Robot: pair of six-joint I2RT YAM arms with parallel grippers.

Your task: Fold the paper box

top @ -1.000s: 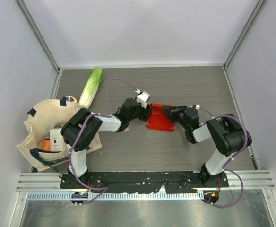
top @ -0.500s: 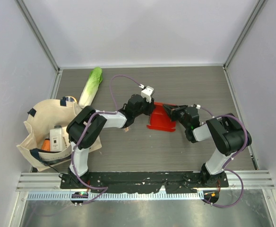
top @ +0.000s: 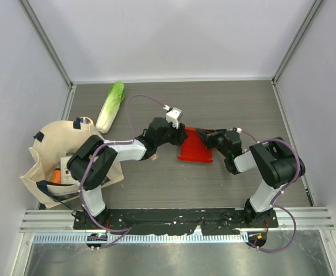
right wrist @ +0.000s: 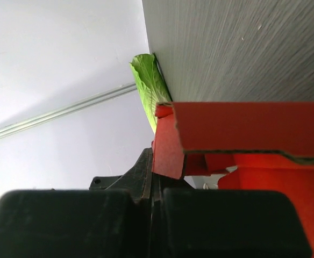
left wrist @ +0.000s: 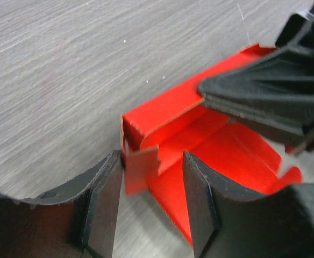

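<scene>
The paper box [top: 193, 152] is a bright red card piece, partly folded, lying mid-table between both arms. In the left wrist view the paper box [left wrist: 221, 150] shows a raised wall and an open floor. My left gripper [top: 180, 135] is at its left end, open; in its own view [left wrist: 152, 159] a small red flap [left wrist: 141, 171] stands between the jaws, against the left finger [left wrist: 103, 199]. My right gripper [top: 203, 135] is shut on the box's far wall, seen as black fingers [left wrist: 264, 102]. In the right wrist view my right gripper [right wrist: 156, 169] clamps a red flap [right wrist: 168, 145].
A green napa cabbage [top: 110, 105] lies at the back left and also shows in the right wrist view [right wrist: 149, 86]. A beige tote bag [top: 47, 152] with a white object [top: 69, 167] inside sits at the left edge. Metal frame posts and white walls enclose the table.
My left gripper rose a little and shifted slightly, staying at the box's left end. The box has shifted slightly. The right gripper has kept its grip.
</scene>
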